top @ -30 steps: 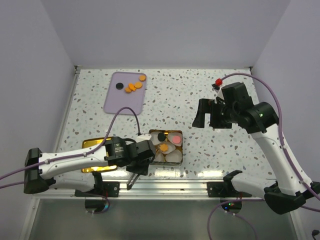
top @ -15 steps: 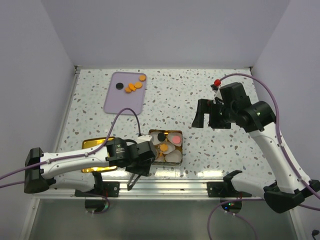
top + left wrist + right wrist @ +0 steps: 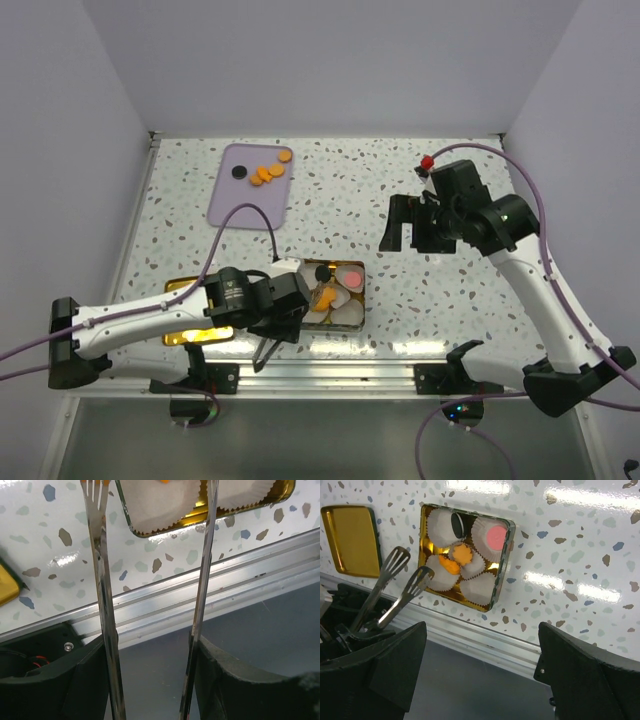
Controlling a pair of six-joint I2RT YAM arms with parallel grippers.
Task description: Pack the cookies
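In the tin [image 3: 502, 565], near the table's [image 3: 330, 180] front edge, four cookies [image 3: 462, 555] lie on white cups [image 3: 475, 587]: two orange, one black, one pink. More cookies (mostly orange, one black) sit on the purple mat [image 3: 235, 205], well apart at the far left. A gold lid [image 3: 350, 540] lies just left of the tin. My left gripper [image 3: 150, 680] clamps tongs [image 3: 102, 580], whose tips stand apart with nothing between them at the tin's near-left corner. My right gripper [image 3: 408, 228] hangs spread wide and empty above the table, beyond the tin.
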